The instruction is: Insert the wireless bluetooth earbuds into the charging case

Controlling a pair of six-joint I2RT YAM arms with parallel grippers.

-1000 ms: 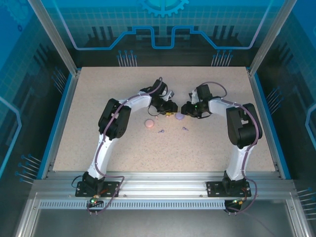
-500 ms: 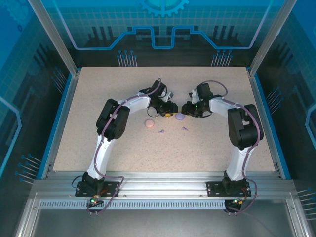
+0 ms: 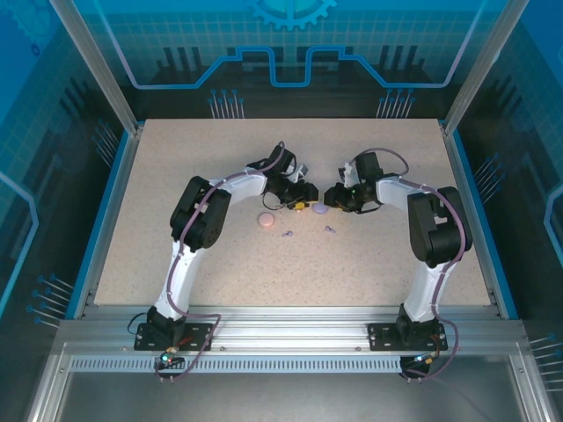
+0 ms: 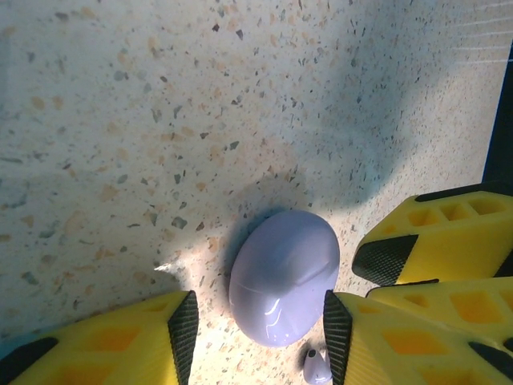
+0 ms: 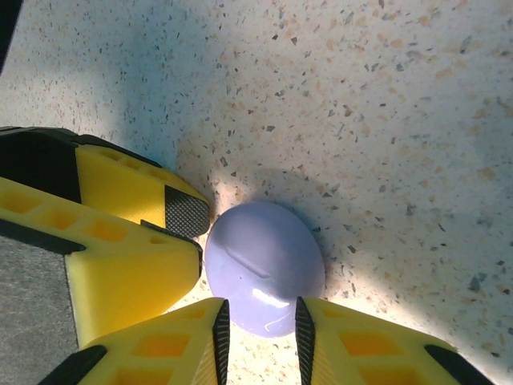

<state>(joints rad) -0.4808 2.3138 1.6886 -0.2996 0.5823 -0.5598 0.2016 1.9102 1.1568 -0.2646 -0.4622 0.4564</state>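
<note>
A closed purple charging case (image 3: 320,209) lies on the speckled table between my two grippers. My left gripper (image 3: 303,203) is open; in the left wrist view its jaws (image 4: 258,333) straddle the case (image 4: 284,275) with a gap at the left pad. A tiny purple earbud (image 4: 317,366) lies by its right finger. My right gripper (image 3: 332,199) comes from the other side, and its pads (image 5: 222,337) pinch the near end of the case (image 5: 264,265). One more purple earbud lies loose nearer the arm bases.
A round pink case (image 3: 264,220) sits closed to the left of the grippers. The right gripper's yellow fingers (image 4: 433,241) crowd the case's right side in the left wrist view. Blue rails (image 3: 106,220) border the table.
The left gripper's jaws have spread wider around the purple case. Both arms have stayed almost where they were.
</note>
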